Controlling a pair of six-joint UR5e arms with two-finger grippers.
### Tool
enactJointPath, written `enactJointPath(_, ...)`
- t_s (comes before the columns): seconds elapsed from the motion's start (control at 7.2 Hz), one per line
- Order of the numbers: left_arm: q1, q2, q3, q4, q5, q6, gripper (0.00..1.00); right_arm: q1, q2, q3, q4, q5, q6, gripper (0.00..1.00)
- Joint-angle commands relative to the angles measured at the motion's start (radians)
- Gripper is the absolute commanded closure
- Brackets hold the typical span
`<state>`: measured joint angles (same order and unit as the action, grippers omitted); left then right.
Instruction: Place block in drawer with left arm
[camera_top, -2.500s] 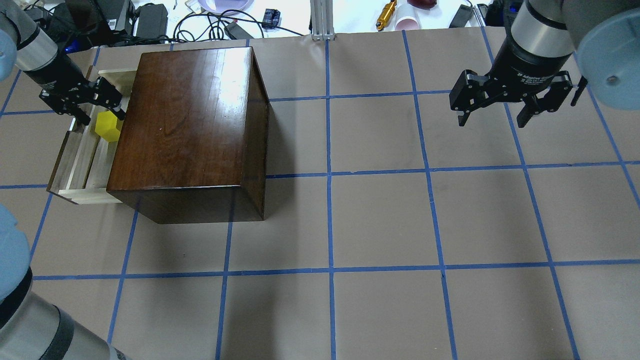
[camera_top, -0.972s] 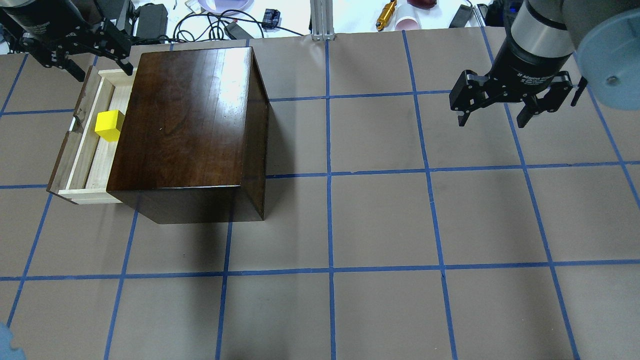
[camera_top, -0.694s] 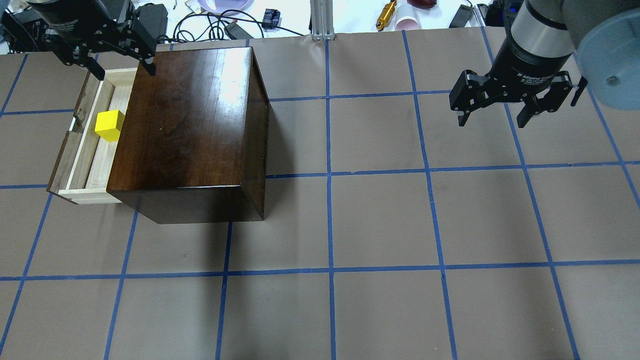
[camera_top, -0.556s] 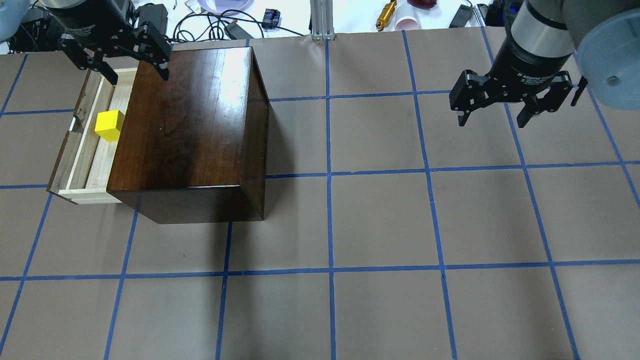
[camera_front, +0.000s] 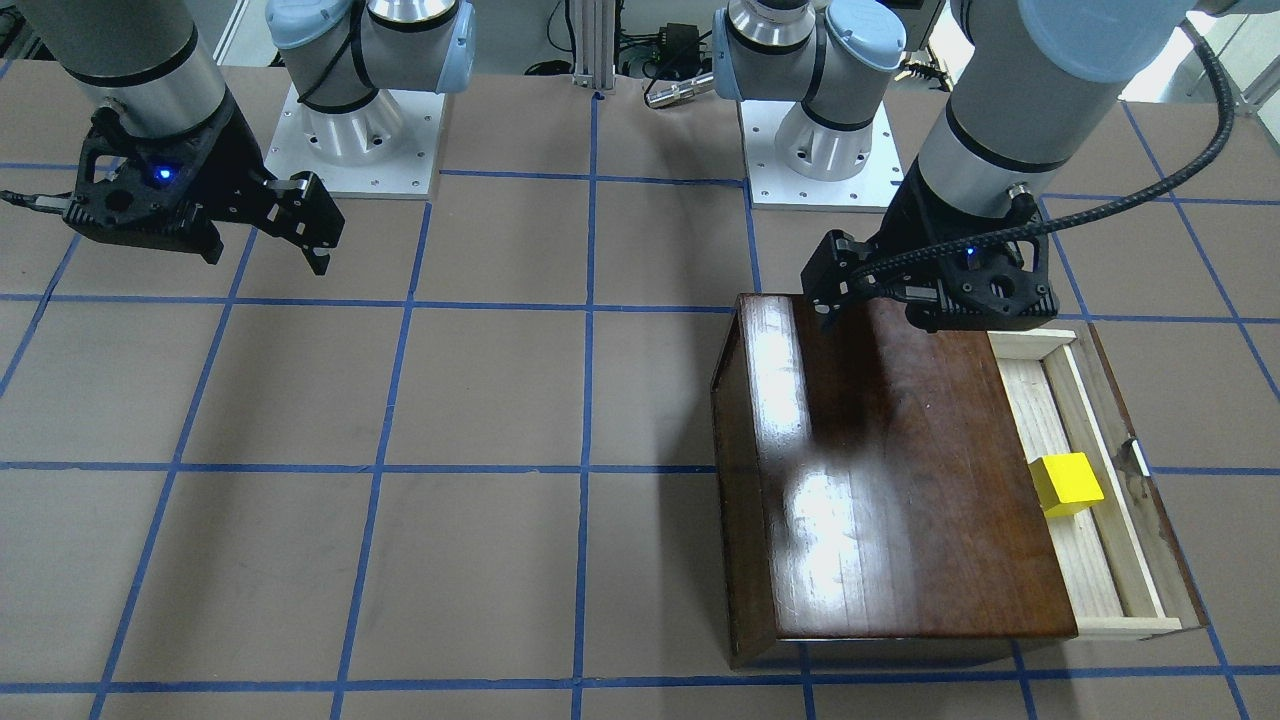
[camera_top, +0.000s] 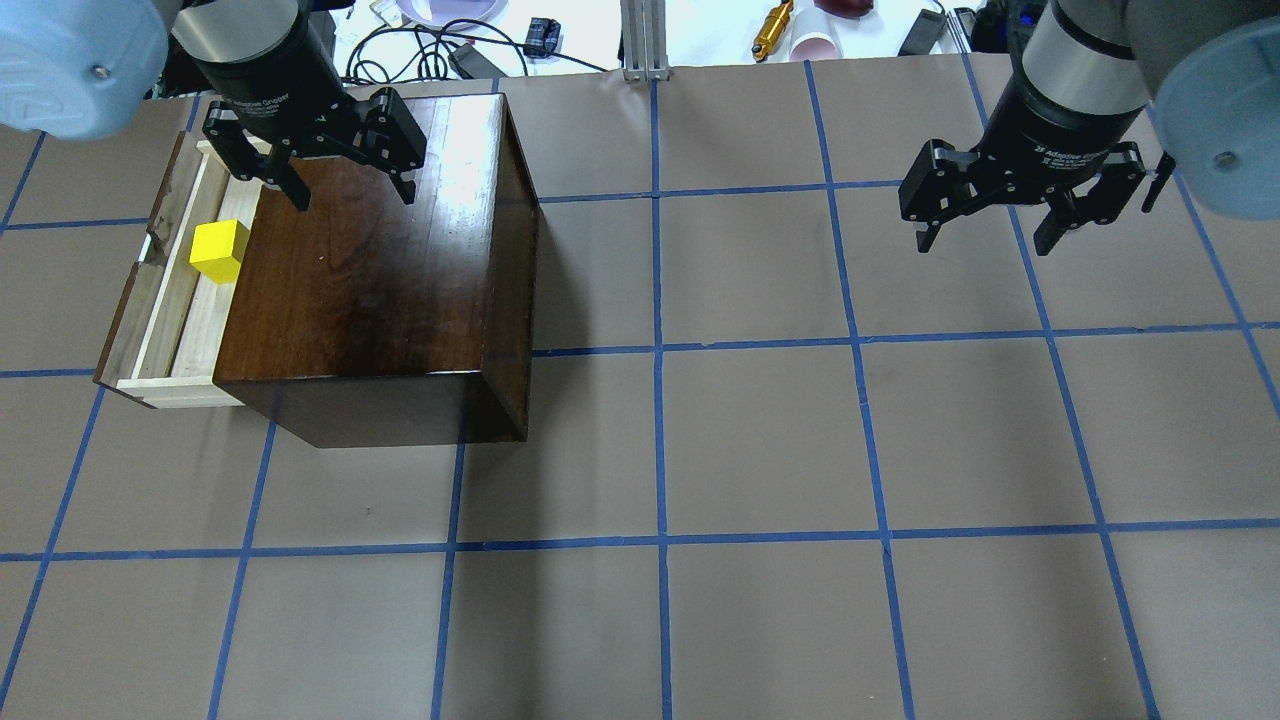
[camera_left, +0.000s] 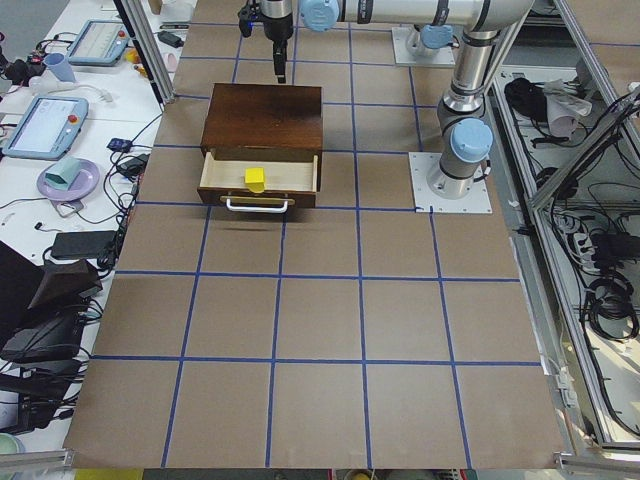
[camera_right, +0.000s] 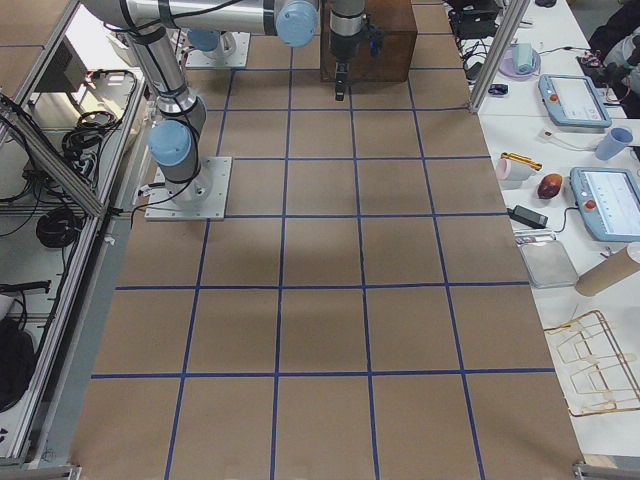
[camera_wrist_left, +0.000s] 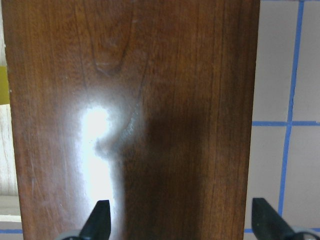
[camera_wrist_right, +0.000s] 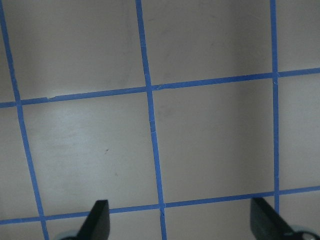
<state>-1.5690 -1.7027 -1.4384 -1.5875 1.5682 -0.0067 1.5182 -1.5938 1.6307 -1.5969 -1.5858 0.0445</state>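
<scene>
The yellow block lies inside the open drawer, which sticks out of the left side of the dark-brown box. The front view also shows the block on the drawer's pale floor, apart from any gripper. My left gripper is open and empty and hovers over the far part of the box top, to the right of the block. The left wrist view shows the box top below its spread fingertips. My right gripper is open and empty above bare table at the far right.
Cables, a gold cylinder and a pink cup lie beyond the table's far edge, by an aluminium post. The two arm bases stand on the robot's side. Blue tape lines grid the brown table.
My left gripper has drawn back and up from the block in the drawer, then swung right over the box top. The block stays in the drawer. The right arm has not moved.
</scene>
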Motion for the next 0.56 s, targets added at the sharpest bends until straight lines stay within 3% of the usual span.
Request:
enactJointPath(0.0, 0.0, 0.026, -0.033, 0.004, 0.028, 0.004, 0.0, 0.0, 0.0, 0.0, 0.0, 0.0, 0.0, 0.0)
enactJointPath(0.42, 0.006, 0.041, -0.057, 0.009, 0.033, 0.004, 0.0, 0.0, 0.0, 0.0, 0.0, 0.0, 0.0, 0.0)
